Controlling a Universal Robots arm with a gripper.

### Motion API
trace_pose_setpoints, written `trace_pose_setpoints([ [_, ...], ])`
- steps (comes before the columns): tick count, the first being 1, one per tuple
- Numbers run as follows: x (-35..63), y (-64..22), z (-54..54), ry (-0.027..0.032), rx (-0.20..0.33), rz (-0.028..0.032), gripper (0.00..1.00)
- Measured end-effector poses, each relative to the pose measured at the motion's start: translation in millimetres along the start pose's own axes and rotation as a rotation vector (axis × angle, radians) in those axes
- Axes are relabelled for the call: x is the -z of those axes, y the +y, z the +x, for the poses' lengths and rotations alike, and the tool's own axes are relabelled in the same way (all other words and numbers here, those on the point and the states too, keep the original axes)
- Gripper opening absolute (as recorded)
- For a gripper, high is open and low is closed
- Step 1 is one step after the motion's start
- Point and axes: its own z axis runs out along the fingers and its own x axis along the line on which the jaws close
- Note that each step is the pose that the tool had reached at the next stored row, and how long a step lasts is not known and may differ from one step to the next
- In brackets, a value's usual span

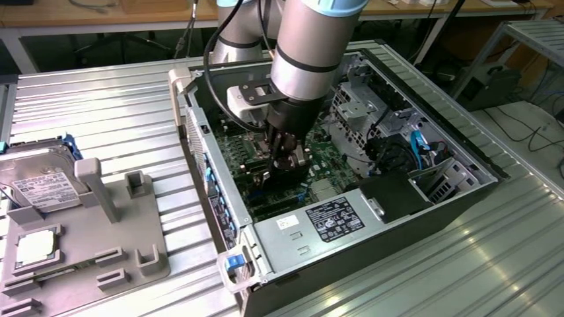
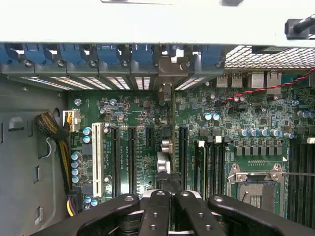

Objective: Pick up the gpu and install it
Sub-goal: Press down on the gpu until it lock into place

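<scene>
Seen edge-on in the wrist view, the gpu [image 2: 165, 160] is a thin card running from my fingertips to its silver end bracket [image 2: 170, 69] at the case's rear slot row. It stands upright over the green motherboard [image 2: 246, 113], between the black expansion slots [image 2: 132, 157]. My gripper [image 2: 166, 192] is shut at the card's near edge, its black fingers [image 2: 156, 206] pressed together on nothing. In the exterior view my gripper [image 1: 284, 162] reaches down inside the open computer case [image 1: 352, 224], and the gpu [image 1: 295, 160] shows as a small silver-and-dark piece beside the fingers.
A grey holder tray [image 1: 132, 231] at the exterior view's left carries a silver hard drive [image 1: 39, 175] and a square CPU chip [image 1: 37, 246]. Inside the case are the open CPU socket [image 2: 253, 182], a yellow-black cable bundle [image 2: 59, 132] and drive cages [image 1: 370, 105].
</scene>
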Motion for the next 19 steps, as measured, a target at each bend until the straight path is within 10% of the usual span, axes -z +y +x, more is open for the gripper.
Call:
trace_pose_setpoints([
  [8, -0.4, 9.1, 0.0, 0.0001, 0.0, -0.0015, 0.11],
  [9, -0.3, 9.4, 0.0, 0.0, 0.0, -0.0156, 0.11],
  [10, -0.3, 9.4, 0.0, -0.0001, -0.002, -0.0516, 0.11],
  [14, -0.2, 7.6, 0.0, -0.0007, -0.005, -0.1273, 0.11],
  [17, 0.1, 5.3, 0.0, -0.001, -0.009, -0.204, 0.11],
  [19, 0.3, 4.2, 0.0, -0.0011, -0.011, -0.2399, 0.11],
])
